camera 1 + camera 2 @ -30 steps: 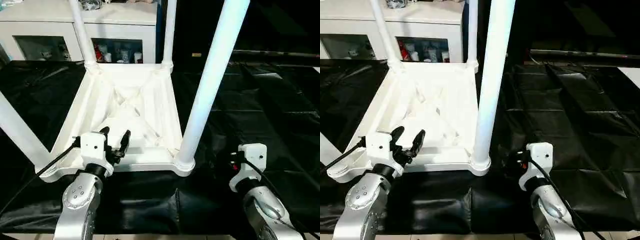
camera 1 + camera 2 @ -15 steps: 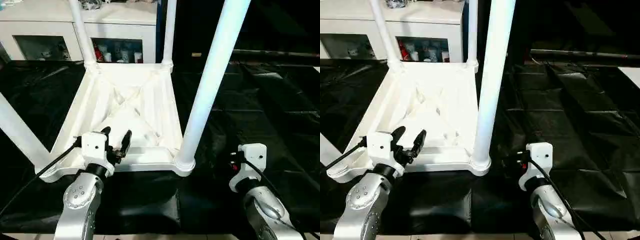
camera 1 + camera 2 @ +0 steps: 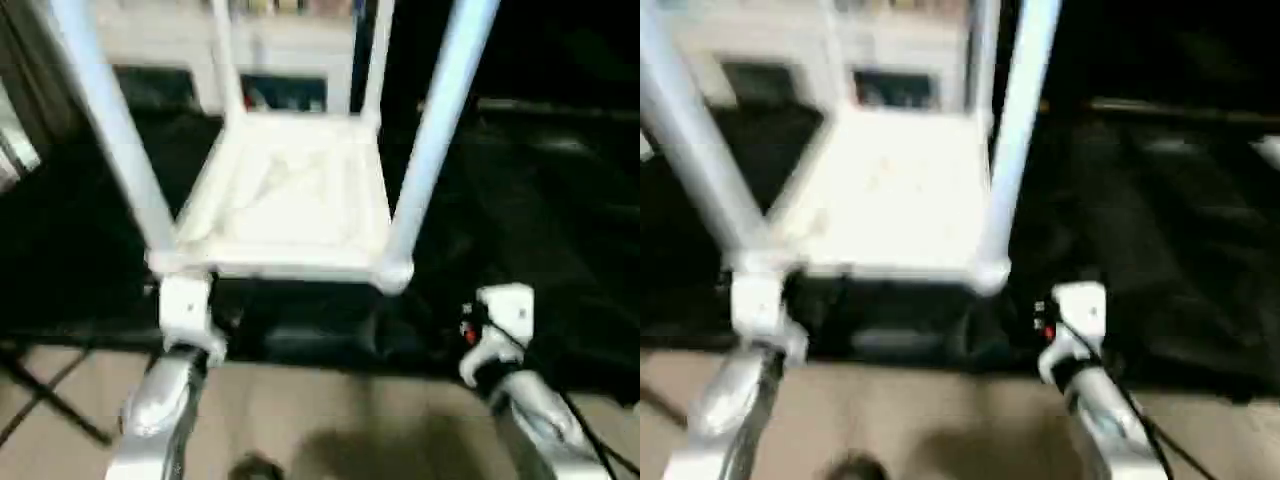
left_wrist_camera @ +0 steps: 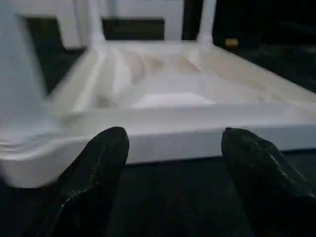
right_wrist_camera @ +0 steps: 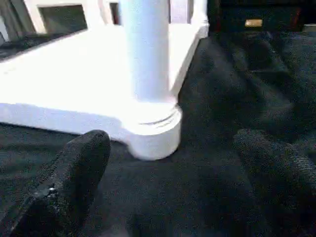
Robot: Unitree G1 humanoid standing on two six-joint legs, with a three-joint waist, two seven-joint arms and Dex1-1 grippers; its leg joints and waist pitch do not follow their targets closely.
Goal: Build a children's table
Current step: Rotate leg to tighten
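Children's table (image 3: 290, 195): white plastic, lying upside down on black sheeting, underside of the rectangular top (image 4: 173, 89) facing up, raised rim all round. All four white tube legs stand upright in the round corner sockets: near left leg (image 3: 110, 125), near right leg (image 3: 435, 140), two far legs (image 3: 372, 60) toward the back.

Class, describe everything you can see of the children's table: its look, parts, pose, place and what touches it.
The children's table looks like white plastic. It lies upside down on a black sheet, its rimmed rectangular top down. Four long tube legs stand up from round corner sockets. Both open claws, left and right, sit near its front edge, touching nothing.
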